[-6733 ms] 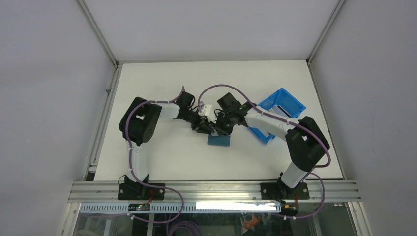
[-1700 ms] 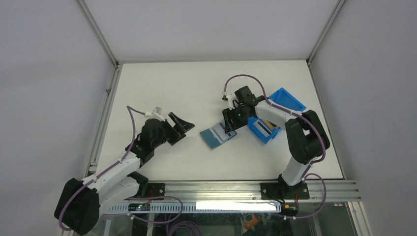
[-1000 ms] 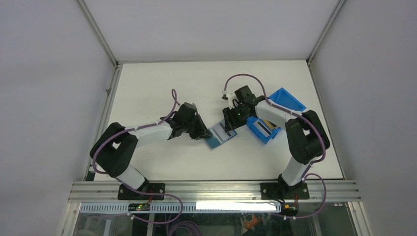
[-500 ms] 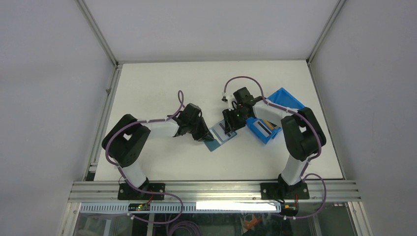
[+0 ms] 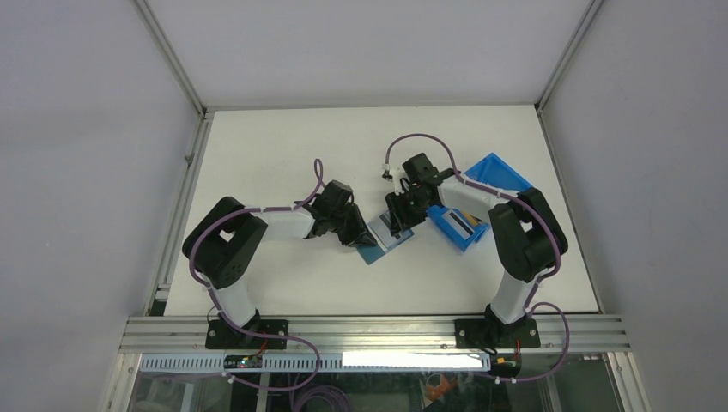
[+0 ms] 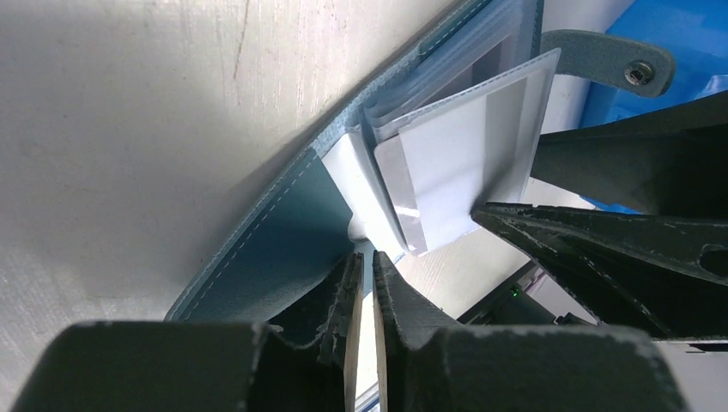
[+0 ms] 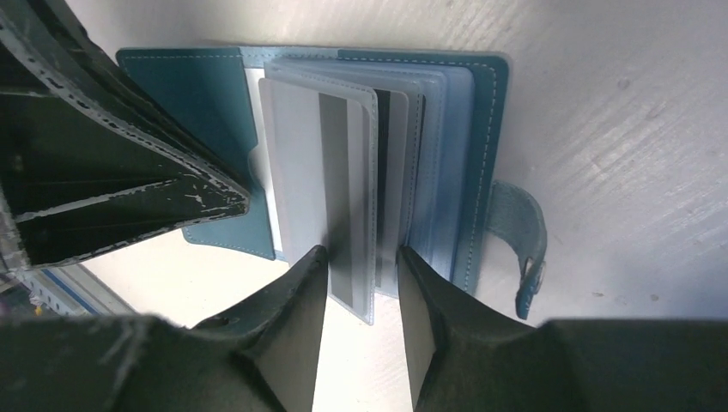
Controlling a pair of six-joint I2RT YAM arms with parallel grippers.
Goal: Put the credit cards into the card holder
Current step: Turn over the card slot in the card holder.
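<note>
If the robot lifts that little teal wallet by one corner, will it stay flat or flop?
Probably flop: the small teal folding card holder lies open, its thin clear sleeves fanning loosely. It looks thin and light, so a push would likely slide it over the white table.

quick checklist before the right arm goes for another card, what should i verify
1. Teal-blue folding card holder lies open, sleeves fanned: ok.
2. Left tool nearly shut, tip at the holder's teal cover: ok. Whether it pinches or presses: cannot tell.
3. Pale striped card fully seated in the clear front sleeve: cannot tell.
4. Right tool open, fingers either side of that sleeve's lower edge: ok.
5. Another pale card lies in the bright-blue plastic bin: ok.
</note>
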